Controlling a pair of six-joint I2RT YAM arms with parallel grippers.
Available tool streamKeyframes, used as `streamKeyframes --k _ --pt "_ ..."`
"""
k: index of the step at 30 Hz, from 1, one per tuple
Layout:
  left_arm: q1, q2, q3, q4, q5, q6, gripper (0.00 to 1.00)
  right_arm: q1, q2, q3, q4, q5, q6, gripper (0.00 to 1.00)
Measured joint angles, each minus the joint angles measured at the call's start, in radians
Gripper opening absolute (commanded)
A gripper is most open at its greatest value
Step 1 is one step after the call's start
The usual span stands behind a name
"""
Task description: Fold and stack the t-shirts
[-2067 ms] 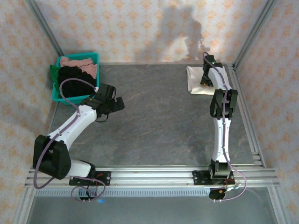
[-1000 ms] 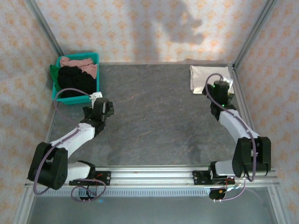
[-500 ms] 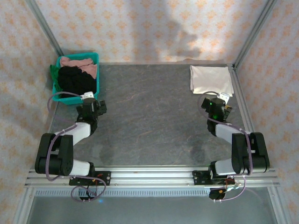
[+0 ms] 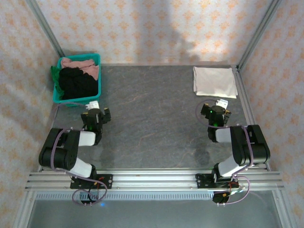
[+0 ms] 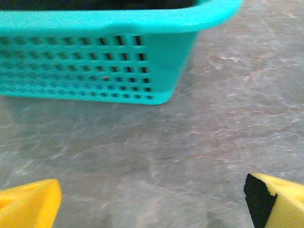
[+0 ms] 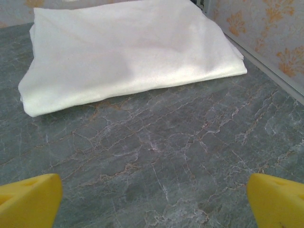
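A folded cream-white t-shirt (image 4: pixel 214 81) lies flat at the table's back right corner; the right wrist view shows the same cream-white t-shirt (image 6: pixel 128 47) just ahead of the fingers. Black (image 4: pixel 76 81), pink (image 4: pixel 78 63) and green (image 4: pixel 55 75) t-shirts are heaped in the teal bin (image 4: pixel 76 100) at the back left. My left gripper (image 4: pixel 94 115) is pulled back just in front of the bin, open and empty, its yellow fingertips (image 5: pixel 31 204) wide apart. My right gripper (image 4: pixel 216 112) sits a little short of the folded shirt, open and empty, yellow fingertips (image 6: pixel 275 202) spread.
The teal bin's perforated wall (image 5: pixel 95 66) stands close ahead of the left gripper. Aluminium frame rails (image 4: pixel 247 109) border the grey marbled table (image 4: pixel 152 118), and patterned walls (image 6: pixel 259 28) rise behind them. Both arms are folded back near their bases.
Both arms have drawn back toward their bases. The right gripper has left the folded cream-white shirt lying at the back right; the left gripper has retreated from the bin's front.
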Motion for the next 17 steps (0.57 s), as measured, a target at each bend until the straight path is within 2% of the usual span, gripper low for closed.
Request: streamKeyframes --k 17 --pt "-0.014 -0.001 0.039 0.009 0.005 0.037 1.00 0.000 0.000 0.000 0.012 0.000 0.000 0.99"
